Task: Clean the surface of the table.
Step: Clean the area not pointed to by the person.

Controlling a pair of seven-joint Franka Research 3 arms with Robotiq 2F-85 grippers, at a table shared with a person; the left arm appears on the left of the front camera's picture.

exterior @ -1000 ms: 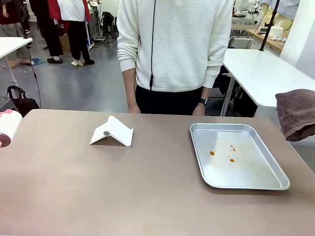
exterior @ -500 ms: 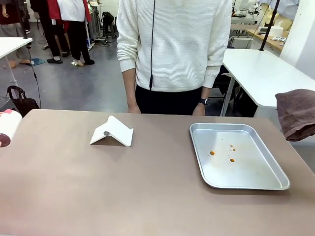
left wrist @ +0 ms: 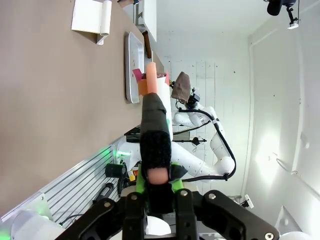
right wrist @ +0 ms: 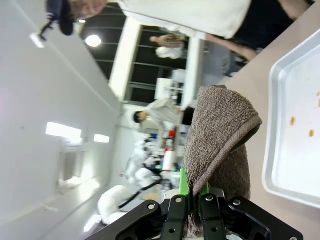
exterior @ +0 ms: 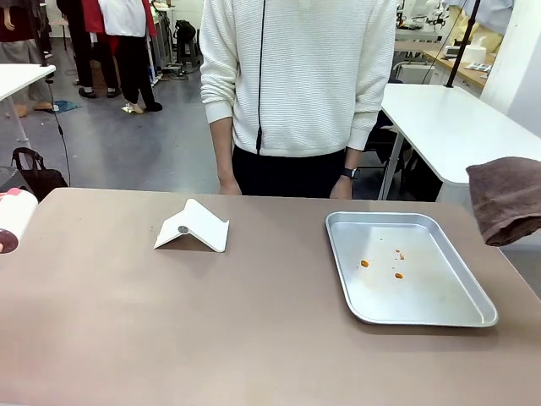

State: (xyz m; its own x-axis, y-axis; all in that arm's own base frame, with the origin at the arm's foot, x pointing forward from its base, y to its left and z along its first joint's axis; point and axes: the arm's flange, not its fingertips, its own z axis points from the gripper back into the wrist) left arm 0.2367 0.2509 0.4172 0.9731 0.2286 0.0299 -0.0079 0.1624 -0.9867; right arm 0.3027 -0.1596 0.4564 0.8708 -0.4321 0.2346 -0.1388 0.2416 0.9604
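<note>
The taupe table (exterior: 211,321) stretches across the front view. My left gripper (left wrist: 156,194) is shut on the black-sleeved part of a spray bottle (left wrist: 152,125); the bottle's white body with its pink end (exterior: 10,222) shows at the table's far left edge. My right gripper (right wrist: 195,196) is shut on a brown towel (right wrist: 220,145). That towel (exterior: 507,199) hangs in the air beyond the table's right edge, near the metal tray (exterior: 439,313). Orange crumbs (exterior: 397,275) lie in the tray.
A folded white card (exterior: 194,227) with a small round disc stands at mid-left of the table. A person in a white sweater (exterior: 300,76) stands at the far edge, arms down. White-topped tables (exterior: 448,118) stand behind at the right.
The brown towel has shifted slightly to the left, towards the table. Everything on the table has stayed put.
</note>
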